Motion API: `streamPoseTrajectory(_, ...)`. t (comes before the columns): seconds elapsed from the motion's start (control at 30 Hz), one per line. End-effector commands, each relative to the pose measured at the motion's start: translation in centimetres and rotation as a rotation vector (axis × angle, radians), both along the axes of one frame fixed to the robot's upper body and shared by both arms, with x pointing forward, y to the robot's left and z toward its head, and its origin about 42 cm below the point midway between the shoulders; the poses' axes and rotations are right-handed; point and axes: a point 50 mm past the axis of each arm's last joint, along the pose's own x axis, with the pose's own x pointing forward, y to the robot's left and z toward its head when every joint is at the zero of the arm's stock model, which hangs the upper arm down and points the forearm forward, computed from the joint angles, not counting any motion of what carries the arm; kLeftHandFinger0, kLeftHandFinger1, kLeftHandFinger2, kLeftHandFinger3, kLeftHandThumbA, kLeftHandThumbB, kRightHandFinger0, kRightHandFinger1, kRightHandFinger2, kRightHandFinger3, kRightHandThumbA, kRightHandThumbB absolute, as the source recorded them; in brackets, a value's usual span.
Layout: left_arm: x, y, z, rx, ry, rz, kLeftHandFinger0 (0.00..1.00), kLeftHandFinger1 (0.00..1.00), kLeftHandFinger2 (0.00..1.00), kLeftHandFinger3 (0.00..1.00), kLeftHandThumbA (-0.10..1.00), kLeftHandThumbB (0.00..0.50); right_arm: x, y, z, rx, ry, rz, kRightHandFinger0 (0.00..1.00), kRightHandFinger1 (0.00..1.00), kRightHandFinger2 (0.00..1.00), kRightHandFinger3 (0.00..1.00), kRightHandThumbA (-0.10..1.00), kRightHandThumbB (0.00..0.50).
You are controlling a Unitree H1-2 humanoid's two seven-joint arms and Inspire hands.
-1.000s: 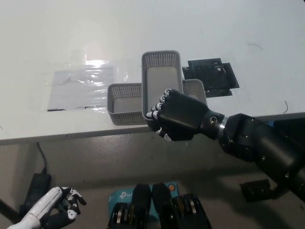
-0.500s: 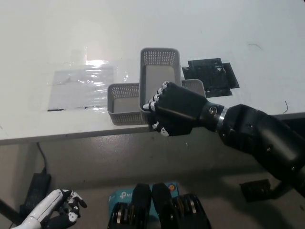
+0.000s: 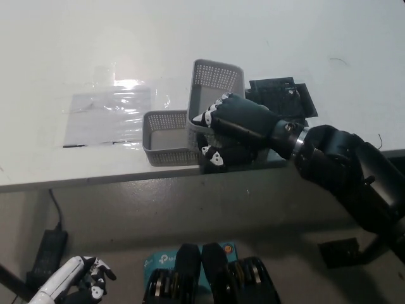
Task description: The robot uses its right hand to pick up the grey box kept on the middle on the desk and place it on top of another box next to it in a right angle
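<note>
Two grey perforated boxes sit near the front edge of the white desk (image 3: 57, 44). The lower box (image 3: 163, 137) lies crosswise, its left part showing. The upper box (image 3: 216, 82) lies across it at roughly a right angle, tilted slightly, its far end pointing away. My black right hand (image 3: 233, 130) is shut on the near end of the upper box, fingers over its rim. The right part of the lower box is hidden behind this hand. My white left hand (image 3: 73, 283) hangs at the lower left, below the desk.
A clear plastic sheet (image 3: 107, 114) lies on the desk left of the boxes. A black flat object (image 3: 281, 101) lies to the right of them, behind my right wrist. A black cable and adapter (image 3: 50, 244) rest on the floor below.
My right hand has risen and turned, tilting the upper box slightly to the right over the lower one. The left hand has dropped lower in the picture.
</note>
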Motion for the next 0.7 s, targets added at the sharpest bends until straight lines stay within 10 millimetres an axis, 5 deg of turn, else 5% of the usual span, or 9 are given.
streamPoseTrajectory(0.0,0.0,-0.1,0.7,0.007,-0.037,-0.013,0.29,0.29,0.36,0.45,0.05,0.311,0.4,0.5,2.4,0.002,-0.052,0.024,0.0,0.09,0.59,0.67,-0.1,0.018)
streamPoseTrajectory(0.37,-0.3,0.1,0.7,0.012,-0.042,-0.017,0.27,0.28,0.35,0.45,0.04,0.316,0.8,0.3,0.2,-0.094,-0.196,-0.002,0.0,0.29,0.73,0.69,-0.1,0.051)
streamPoseTrajectory(0.4,-0.2,0.0,1.0,0.026,-0.051,-0.02,0.29,0.3,0.37,0.47,0.03,0.311,1.1,0.0,-0.1,-0.14,-0.231,-0.017,0.07,0.37,0.71,0.72,-0.1,0.058)
streamPoseTrajectory(0.43,-0.3,0.1,1.0,0.023,-0.052,-0.021,0.29,0.3,0.38,0.48,0.03,0.306,1.2,-0.2,-0.2,-0.204,-0.255,-0.029,0.24,0.52,0.75,0.87,-0.1,0.047)
streamPoseTrajectory(0.47,-0.3,0.1,1.1,0.023,-0.054,-0.021,0.29,0.3,0.38,0.48,0.02,0.306,1.2,-0.2,-0.2,-0.207,-0.26,-0.03,0.22,0.49,0.69,0.83,-0.1,0.044)
streamPoseTrajectory(0.53,-0.3,0.1,1.1,0.018,-0.059,-0.028,0.28,0.29,0.36,0.47,0.02,0.306,1.4,-0.5,-0.5,-0.238,-0.282,-0.053,0.57,0.78,0.86,0.94,-0.09,0.09)
streamPoseTrajectory(0.57,-0.3,0.1,1.0,0.009,-0.051,-0.019,0.27,0.28,0.34,0.46,0.01,0.31,1.5,-0.7,-0.8,-0.266,-0.3,-0.069,0.72,1.0,1.0,0.98,0.01,0.117)
streamPoseTrajectory(0.67,-0.5,0.0,1.0,0.031,-0.057,-0.03,0.28,0.3,0.36,0.47,0.02,0.307,1.5,-0.9,-1.1,-0.269,-0.31,-0.07,0.75,1.0,1.0,0.99,0.04,0.141)
